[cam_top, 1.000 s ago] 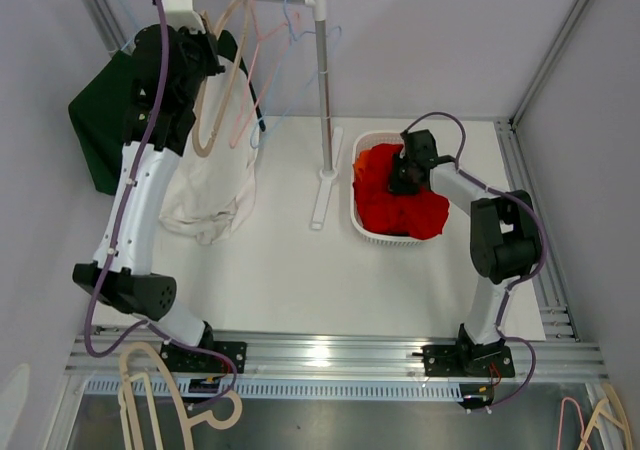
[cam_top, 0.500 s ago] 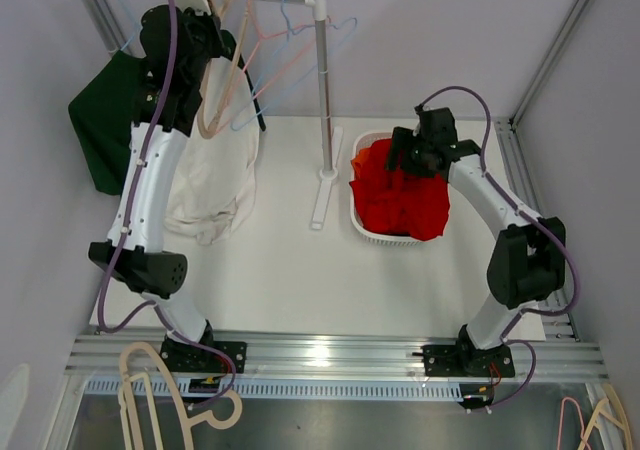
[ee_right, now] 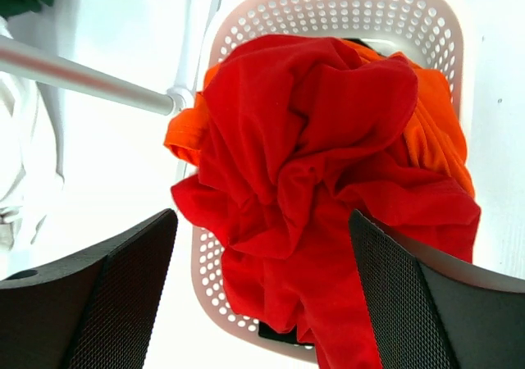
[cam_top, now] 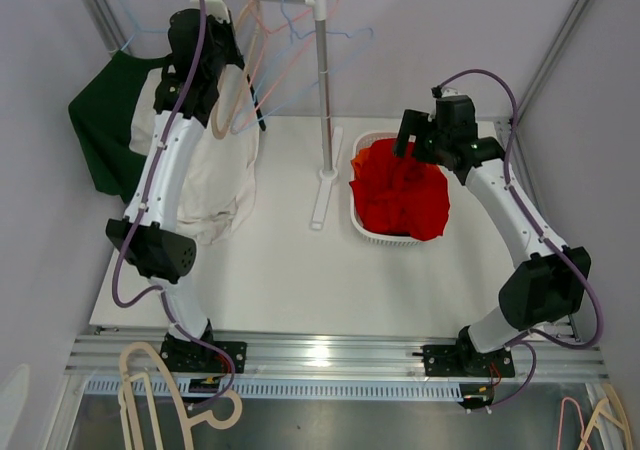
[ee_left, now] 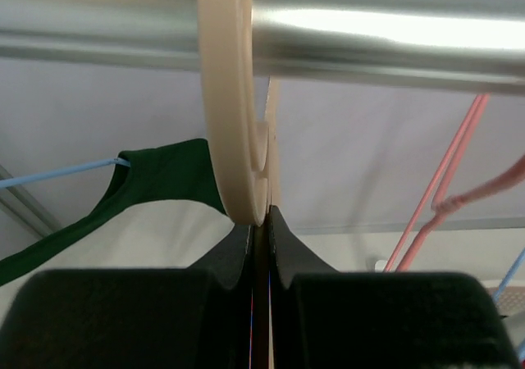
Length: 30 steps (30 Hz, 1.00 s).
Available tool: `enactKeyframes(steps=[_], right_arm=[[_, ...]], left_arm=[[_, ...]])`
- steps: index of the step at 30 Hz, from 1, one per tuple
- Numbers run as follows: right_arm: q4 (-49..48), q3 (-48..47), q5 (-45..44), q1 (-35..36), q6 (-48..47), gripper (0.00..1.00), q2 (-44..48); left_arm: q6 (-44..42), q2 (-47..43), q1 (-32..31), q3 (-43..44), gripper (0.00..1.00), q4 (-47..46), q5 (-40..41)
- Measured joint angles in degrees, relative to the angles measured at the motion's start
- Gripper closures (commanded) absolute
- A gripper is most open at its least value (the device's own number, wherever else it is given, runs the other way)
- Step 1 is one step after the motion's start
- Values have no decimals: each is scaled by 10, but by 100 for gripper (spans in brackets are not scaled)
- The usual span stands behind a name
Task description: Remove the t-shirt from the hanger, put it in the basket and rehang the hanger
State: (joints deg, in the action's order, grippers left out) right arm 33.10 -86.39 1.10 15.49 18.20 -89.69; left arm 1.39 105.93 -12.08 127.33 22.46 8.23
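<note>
The left gripper (ee_left: 261, 221) is held up high at the silver rail (ee_left: 377, 33). Its jaws are shut tight on the beige hanger (ee_left: 234, 123), just under the hook. The hook is looped over the rail. The white t-shirt (cam_top: 225, 175) seems to be hung behind that hanger. It is draped down the left side of the rack, toward the table (cam_top: 280, 260). A green shirt (ee_left: 160, 172) is seen just beside it on a blue hanger (ee_left: 57, 172). Pink hangers (ee_left: 455, 156) are hung on the other side.

The right gripper (ee_right: 262, 295) is held over the white basket (ee_right: 385, 12). Its jaws are wide open and nothing is held in them. A red t-shirt (ee_right: 303, 156) is piled in the basket, with an orange cloth (ee_right: 435, 131) beside it.

The step in hand looks like this: the hanger is to be let go on the rail, and the white t-shirt is to be left hanging. The hook should be left on the rail. The grip should be opened, since the hanger is held by the rail. The left gripper should be moved slowly, so the pink hangers and the green shirt are not dragged along.
</note>
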Motion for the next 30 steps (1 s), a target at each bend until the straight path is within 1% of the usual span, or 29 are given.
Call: enactKeyframes(steps=[1,2,4,5,12,13,14,15,16,17,18,19,20,21,22,23,27,30], right_arm=[[0,0,0,0,0,10,5],[0,0,0,0,0,10,11],[0,0,0,0,0,10,21],[-1,0,0,0,0,10,25],[-4,1,8,0,0,10,34],[-4,2,9,0,0,10,34],[-5,3,12,0,0,10,34],[-4,3,14,0,0,10,34],[-5,4,16,0,0,10,34],[-5,4,18,0,1,10,34],[-6,5,20,0,1,10,35],[-7,6,21,0,1,10,35],[-7,6,24,0,2,10,35],[-7,6,25,0,2,10,35],[-7,7,27,0,2,10,35],[-8,7,29,0,2,10,35],[-8,8,35,0,2,10,35],[-5,4,40,0,2,10,35]], left_arm=[[-1,5,0,0,96,-3,0],[-2,7,0,0,88,-7,0],[-4,8,0,0,79,-9,-1],[-5,8,0,0,70,-9,-1],[-10,8,0,0,67,-8,-3],[-12,8,0,0,64,-8,-3],[-15,8,0,0,56,-7,-3],[-19,8,0,0,53,-8,-3],[-22,8,0,0,44,-8,-3],[-26,8,0,0,31,-8,-3],[-30,8,0,0,29,-8,-2],[-33,8,0,0,23,-8,1],[-34,8,0,0,13,-8,2],[-37,8,1,0,9,-8,4],[-39,8,1,0,2,-9,5],[-40,7,1,0,0,-9,6],[-40,-7,1,-3,1,-9,11],[-43,-37,1,-24,1,-9,12]])
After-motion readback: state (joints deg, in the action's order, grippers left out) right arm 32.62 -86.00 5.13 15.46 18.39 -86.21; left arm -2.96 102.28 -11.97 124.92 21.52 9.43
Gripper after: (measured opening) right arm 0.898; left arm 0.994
